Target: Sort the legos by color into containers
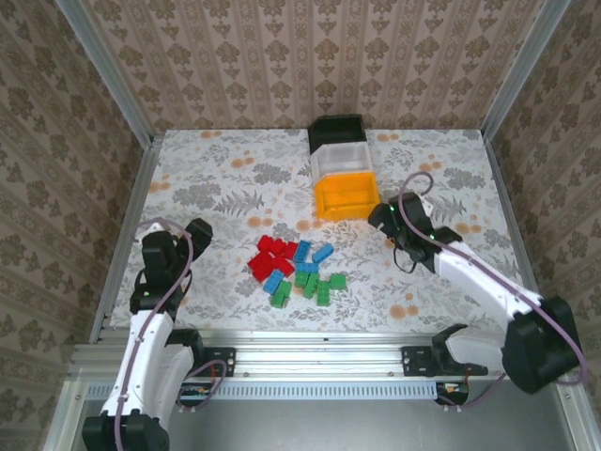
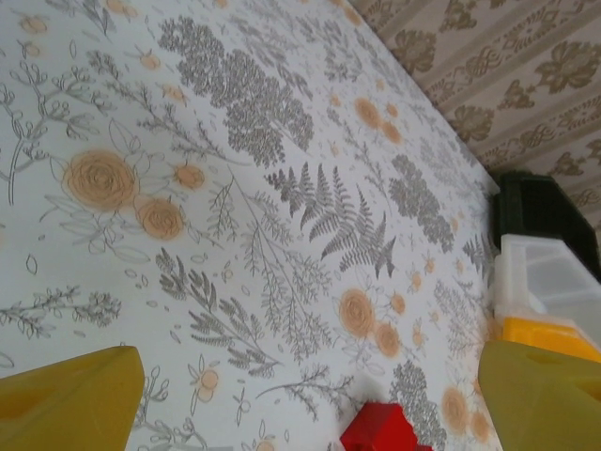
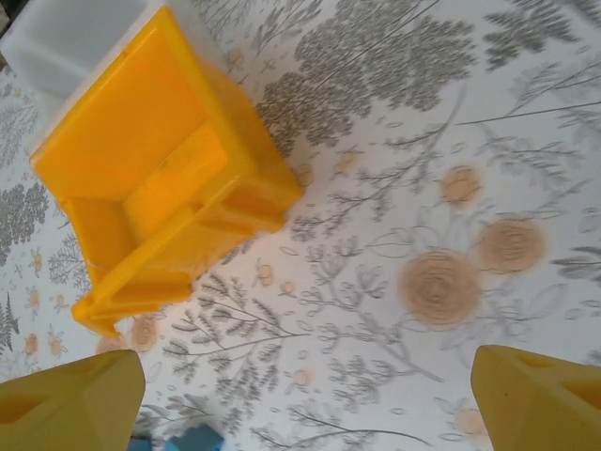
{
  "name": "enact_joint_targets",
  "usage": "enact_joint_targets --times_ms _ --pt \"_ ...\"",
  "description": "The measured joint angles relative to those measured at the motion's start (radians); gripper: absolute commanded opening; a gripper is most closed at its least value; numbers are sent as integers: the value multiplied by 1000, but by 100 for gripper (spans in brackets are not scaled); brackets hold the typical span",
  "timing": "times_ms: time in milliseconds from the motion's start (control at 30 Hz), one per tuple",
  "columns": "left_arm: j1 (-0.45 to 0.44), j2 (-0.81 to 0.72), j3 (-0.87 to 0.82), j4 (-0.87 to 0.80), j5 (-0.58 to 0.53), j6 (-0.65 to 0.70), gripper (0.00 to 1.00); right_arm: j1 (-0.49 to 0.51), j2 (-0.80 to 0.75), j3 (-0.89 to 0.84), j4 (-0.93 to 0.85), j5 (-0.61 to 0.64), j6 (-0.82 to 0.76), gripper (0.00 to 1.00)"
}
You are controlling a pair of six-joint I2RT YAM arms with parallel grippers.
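Legos (image 1: 296, 268) lie in a loose heap on the flowered bench (image 1: 216, 178), at the lower middle of the top view.

At the left of that view, the left gripper (image 1: 196, 232) hangs over bare bench, well apart from the heap. In its wrist view we see its yellow fingers (image 2: 70, 399) in the two lower corners, spread wide. Only bench pattern lies between them, plus one red lego (image 2: 380, 430) at the bottom edge.

Moving right, we reach the heap. The red legos (image 1: 270, 256) gather on its left side. The blue legos (image 1: 311, 254) sit toward the middle and the green legos (image 1: 317, 285) along the lower right.

Just above and to the right of the heap, three containers stand in a row running up the frame, each touching the next. The orange-yellow container (image 1: 346, 194) is nearest the heap. The white container (image 1: 341, 158) comes next, and the black container (image 1: 338, 130) stands at the bench's far edge.

Further right, the right gripper (image 1: 383, 218) hovers just beside the orange-yellow container. In its wrist view we find its fingers (image 3: 535, 399) in the lower corners, spread wide and holding nothing. The orange-yellow container (image 3: 150, 178) is at the upper left and the white one (image 3: 66, 42) is in the top left corner. A sliver of blue shows at the bottom edge, too small for us to identify.
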Motion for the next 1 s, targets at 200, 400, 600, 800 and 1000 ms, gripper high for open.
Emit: enact_joint_targets --times_ms 200,400,600,800,1000 --pt "-27 18 0 -35 23 -32 92 37 268 213 20 -3 85 84" --pt "-51 25 0 -64 31 -47 92 65 414 282 31 11 165 64" --pt "-58 4 0 -98 34 -52 92 75 470 293 51 24 235 62" --pt "-58 -25 0 -109 33 -52 92 75 484 293 90 43 248 56" --pt "-58 -38 0 -129 33 -53 92 75 504 313 104 55 246 57"
